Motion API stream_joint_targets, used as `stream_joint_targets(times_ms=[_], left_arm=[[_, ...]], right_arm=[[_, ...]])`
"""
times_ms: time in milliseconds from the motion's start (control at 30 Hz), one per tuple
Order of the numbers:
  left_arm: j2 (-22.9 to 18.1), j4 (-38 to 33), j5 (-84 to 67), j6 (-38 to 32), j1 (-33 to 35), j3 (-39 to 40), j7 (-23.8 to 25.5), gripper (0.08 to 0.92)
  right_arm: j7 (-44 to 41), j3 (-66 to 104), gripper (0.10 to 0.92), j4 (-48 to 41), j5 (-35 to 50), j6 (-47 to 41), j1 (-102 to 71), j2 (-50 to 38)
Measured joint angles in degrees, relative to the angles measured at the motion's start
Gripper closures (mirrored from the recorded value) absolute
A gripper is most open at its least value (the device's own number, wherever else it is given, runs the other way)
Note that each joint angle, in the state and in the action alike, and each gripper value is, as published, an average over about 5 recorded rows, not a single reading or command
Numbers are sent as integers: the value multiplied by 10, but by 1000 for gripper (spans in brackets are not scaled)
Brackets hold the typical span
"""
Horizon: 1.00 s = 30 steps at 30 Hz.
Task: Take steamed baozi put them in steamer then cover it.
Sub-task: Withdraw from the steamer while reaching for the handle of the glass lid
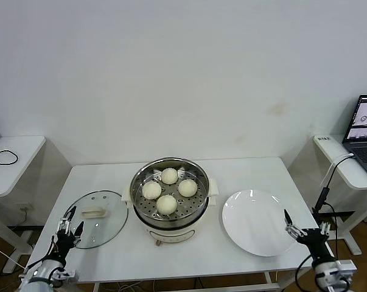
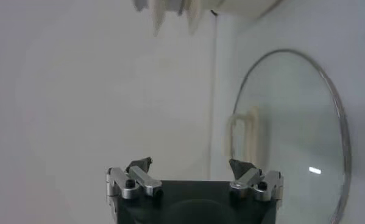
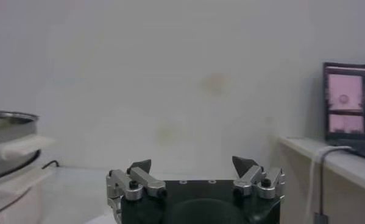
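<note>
You have all four steamed baozi (image 1: 169,190) sitting on perforated tray inside steamer (image 1: 168,214), so loading looks done; covering remains.

Cover (image 1: 99,218) lies flat on bench (image 1: 189,249), just ahead of left tool (image 1: 69,228), handle up: easy top grasp from that side.

Left tool spread wide, empty, at bench's near corner. Right tool (image 1: 303,229) also spread wide, empty, beside white plate (image 1: 258,222), which holds nothing.

White bench, plain white wall behind. Side table with laptop (image 1: 364,128) beyond right tool.
</note>
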Motion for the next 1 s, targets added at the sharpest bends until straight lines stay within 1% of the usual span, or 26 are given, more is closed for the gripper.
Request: stream_joint_targets(times_ms=[500, 1000], left_arm=[[-2, 91, 29, -7, -102, 56, -1, 177], [-4, 158, 39, -6, -166, 77, 0, 177]], right_arm=[[-4, 23, 203, 6, -6, 2, -28, 21], [-9, 21, 203, 2, -13, 10, -43, 38]])
